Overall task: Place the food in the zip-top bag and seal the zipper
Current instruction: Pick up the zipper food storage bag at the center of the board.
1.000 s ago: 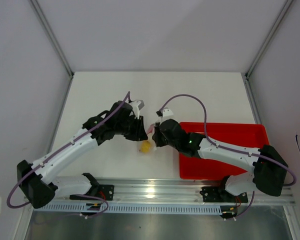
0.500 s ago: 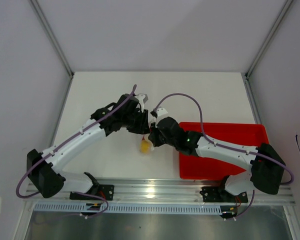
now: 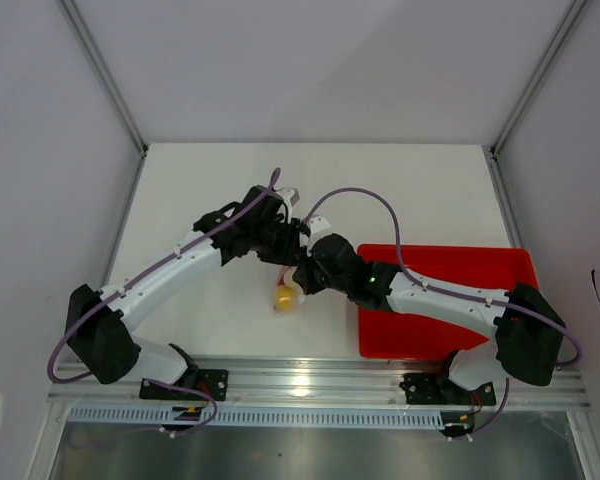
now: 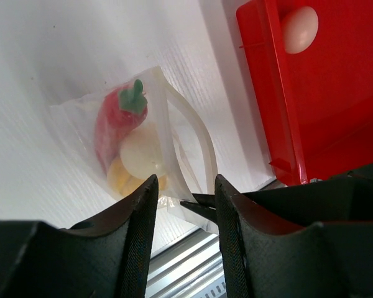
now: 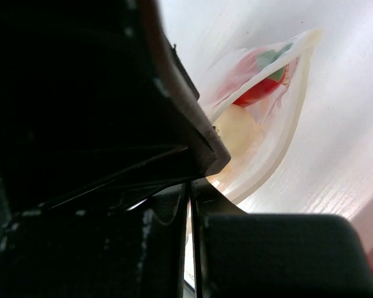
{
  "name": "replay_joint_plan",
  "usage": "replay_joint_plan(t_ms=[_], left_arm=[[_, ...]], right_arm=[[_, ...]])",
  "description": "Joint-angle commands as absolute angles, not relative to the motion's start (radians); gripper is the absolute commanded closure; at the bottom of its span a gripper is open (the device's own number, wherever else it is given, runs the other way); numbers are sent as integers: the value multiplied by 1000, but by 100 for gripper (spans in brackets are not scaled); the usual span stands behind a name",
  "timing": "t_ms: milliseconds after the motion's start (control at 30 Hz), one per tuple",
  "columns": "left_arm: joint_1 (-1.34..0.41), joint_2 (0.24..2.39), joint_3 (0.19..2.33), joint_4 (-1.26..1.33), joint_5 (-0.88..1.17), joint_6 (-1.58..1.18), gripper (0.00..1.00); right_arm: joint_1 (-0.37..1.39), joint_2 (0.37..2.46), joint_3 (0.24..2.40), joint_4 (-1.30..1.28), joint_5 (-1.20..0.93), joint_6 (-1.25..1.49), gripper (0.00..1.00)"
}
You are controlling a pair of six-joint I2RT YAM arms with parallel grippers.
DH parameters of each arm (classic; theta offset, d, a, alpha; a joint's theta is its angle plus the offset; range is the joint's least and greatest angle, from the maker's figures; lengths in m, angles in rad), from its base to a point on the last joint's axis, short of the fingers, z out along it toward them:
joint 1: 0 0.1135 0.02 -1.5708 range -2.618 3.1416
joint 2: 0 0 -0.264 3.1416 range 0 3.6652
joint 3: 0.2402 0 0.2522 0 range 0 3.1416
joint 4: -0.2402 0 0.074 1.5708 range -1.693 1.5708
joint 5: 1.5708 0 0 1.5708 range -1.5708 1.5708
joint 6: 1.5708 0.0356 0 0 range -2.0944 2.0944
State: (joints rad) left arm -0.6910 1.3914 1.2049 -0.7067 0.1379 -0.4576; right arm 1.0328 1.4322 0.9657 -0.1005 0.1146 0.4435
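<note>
Red tray [image 4: 336, 112] sits right of the zip-top bag [image 4: 74, 124], apart from it on the white table [image 4: 62, 56].

From the top camera both gripper heads cover the top of the bag; the ball and parts of the egg and red piece show below them. The right wrist view is mostly blocked by the left gripper and its own dark fingers.

Count:
- 1 bag and 1 tray
- 3 pieces in the bag: red strawberry-like piece [image 4: 115, 121] with a green cap, whitish egg [image 4: 143, 152], yellow-orange ball [image 4: 121, 177]
- second whitish egg [image 4: 299, 29] alone in the tray

The zipper [image 4: 198, 139] reads as a whitish band, bowed apart, so the mouth is not sealed.

Right gripper [image 5: 190, 198]: fingers pressed together on the bag's edge film.

Left gripper [image 4: 184, 183]: fingers spread, not pinching. The bag's corner lies in the gap, and the right gripper's tip pokes in there too.

Versus 1.0 s ago:
- The left arm has swung in. Its head was clearly separate from the right one and is now right against it.
- The ball has shifted slightly left and toward the arm bases.
- The tray hasn't moved.
</note>
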Motion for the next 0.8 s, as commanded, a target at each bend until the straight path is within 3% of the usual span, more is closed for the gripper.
replay_joint_plan(t_ms=[0, 467, 700, 767], left_arm=[[-681, 1402, 1186, -655, 179, -439, 55], [-678, 1442, 1134, -637, 170, -429, 65], [-678, 1457, 1135, -626, 199, -433, 99], [-676, 1453, 1131, -624, 206, -430, 99]], right_arm=[[1040, 1437, 1014, -51, 118, 442, 100], [1042, 1430, 1015, -58, 127, 442, 100], [1042, 1439, 1034, -112, 152, 448, 100], [1042, 1443, 1034, -132, 181, 466, 100]])
